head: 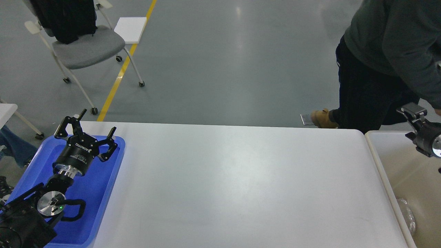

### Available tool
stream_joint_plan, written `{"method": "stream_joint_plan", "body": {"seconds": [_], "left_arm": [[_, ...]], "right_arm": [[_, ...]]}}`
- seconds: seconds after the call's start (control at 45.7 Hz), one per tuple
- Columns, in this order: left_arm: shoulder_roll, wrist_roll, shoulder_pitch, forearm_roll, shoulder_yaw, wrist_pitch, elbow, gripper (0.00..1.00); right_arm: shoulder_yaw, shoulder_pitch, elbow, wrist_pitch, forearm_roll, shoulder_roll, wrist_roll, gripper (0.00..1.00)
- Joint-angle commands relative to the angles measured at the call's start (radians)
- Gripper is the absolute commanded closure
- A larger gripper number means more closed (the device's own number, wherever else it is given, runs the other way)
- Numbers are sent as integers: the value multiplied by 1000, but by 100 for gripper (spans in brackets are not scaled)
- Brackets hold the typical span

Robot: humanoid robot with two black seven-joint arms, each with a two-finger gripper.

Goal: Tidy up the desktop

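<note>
The desktop [241, 179] is a large white tabletop with rounded corners, and nothing lies on it. My left gripper [98, 121] is open and empty, hovering over the far end of the blue tray [103, 193] at the table's left edge. My right gripper [415, 115] is at the far right edge, above the back of the beige bin [375, 155]. Both of its fingers [411, 110] and part of its body show, and its jaws stand open.
A crumpled clear wrapper [408, 213] lies in the bin. A person in a dark green top [389, 51] stands just behind the table's far right corner. A grey wheeled chair [86, 48] stands on the floor at the far left.
</note>
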Motion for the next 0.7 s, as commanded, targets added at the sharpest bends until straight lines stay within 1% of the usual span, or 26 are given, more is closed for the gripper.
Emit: {"method": "stream_joint_plan", "body": {"seconds": [0.0,0.109,0.372,0.482,0.679], "left_arm": [[0,-1,0,0,0,0,0,1],[0,-1,0,0,0,0,0,1],[0,-1,0,0,0,0,0,1],[0,-1,0,0,0,0,0,1],[0,1,0,0,0,0,0,1]], "right_arm": [[296,-62,179,-5,1,-55,108,0],[413,-109,181,-8,1,-31,106,0],[657,-267,176,-14,3,115,106,0],[740,-315,179,-31,3,172,106,0],[864,-370,179,-29,3,255,106,0]]}}
